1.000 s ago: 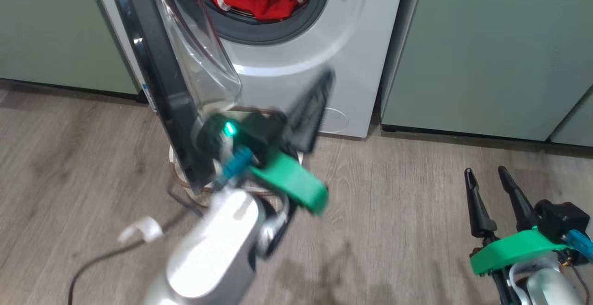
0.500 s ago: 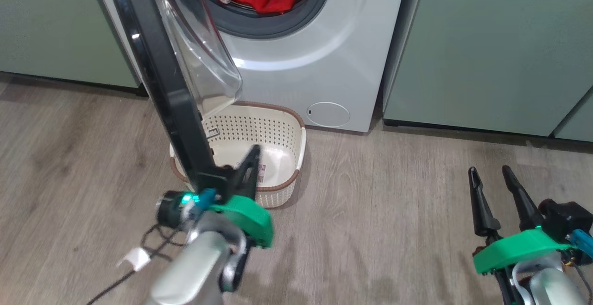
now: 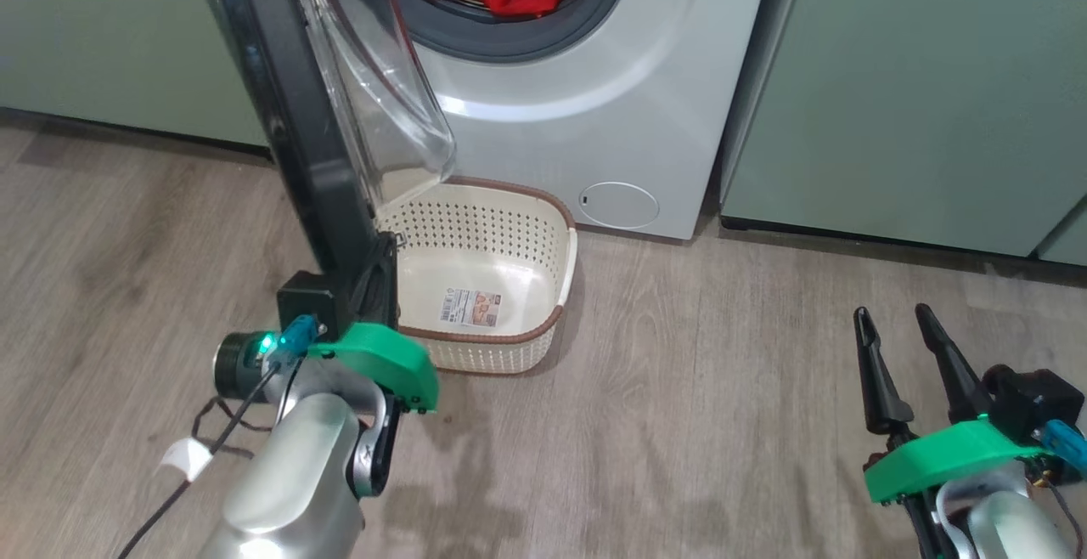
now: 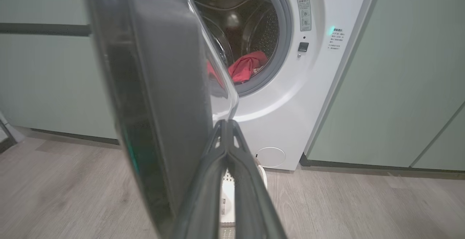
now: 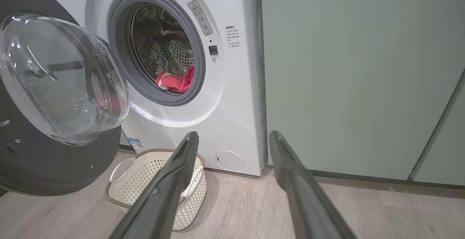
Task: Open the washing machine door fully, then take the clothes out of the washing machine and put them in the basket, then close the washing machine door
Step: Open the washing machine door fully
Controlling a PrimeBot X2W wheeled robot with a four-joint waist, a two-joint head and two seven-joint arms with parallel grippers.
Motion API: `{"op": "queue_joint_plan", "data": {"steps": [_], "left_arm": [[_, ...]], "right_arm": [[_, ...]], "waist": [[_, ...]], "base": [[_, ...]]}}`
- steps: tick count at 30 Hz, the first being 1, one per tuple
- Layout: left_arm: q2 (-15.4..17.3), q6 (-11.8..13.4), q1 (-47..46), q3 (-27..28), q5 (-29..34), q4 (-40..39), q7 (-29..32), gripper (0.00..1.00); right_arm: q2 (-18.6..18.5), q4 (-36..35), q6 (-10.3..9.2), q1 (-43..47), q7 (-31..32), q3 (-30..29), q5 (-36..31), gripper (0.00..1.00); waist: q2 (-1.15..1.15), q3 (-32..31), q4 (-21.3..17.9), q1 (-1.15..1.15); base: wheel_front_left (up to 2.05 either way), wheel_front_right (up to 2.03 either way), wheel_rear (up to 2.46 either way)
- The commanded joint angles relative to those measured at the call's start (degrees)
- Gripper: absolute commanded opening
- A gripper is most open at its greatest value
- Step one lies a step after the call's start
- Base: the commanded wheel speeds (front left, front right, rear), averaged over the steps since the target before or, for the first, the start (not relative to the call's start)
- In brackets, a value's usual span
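Left gripper [image 4: 226, 124] clenched, empty, just right of washing machine door [image 4: 156, 86], at low inner face; door half-swung, edge-on, running near-far. Probably push leftward. Right gripper [image 3: 892, 313] released, near right, well apart.

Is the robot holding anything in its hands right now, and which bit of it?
Nothing is held. The left gripper is shut on nothing, beside the washing machine door; the right gripper is open and empty.
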Motion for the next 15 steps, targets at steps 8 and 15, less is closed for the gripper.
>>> {"op": "queue_joint_plan", "data": {"steps": [8,15], "left_arm": [[0.01,-1.35,-1.83,6.42,2.61,-1.39,-0.60,0.00],[-0.57,-2.47,-1.88,9.12,4.36,-0.02,-0.61,0.00]], "right_arm": [[-1.45,-1.37,-0.04,-0.77,-0.36,1.07,0.35,1.00],[-1.14,-1.33,-0.04,-0.49,-0.36,1.23,0.43,1.00]], "waist": [[0.00,-0.06,2.69,0.00],[0.00,-0.02,6.34,0.00]], "base": [[0.00,0.00,0.00],[0.00,0.00,0.00]]}}
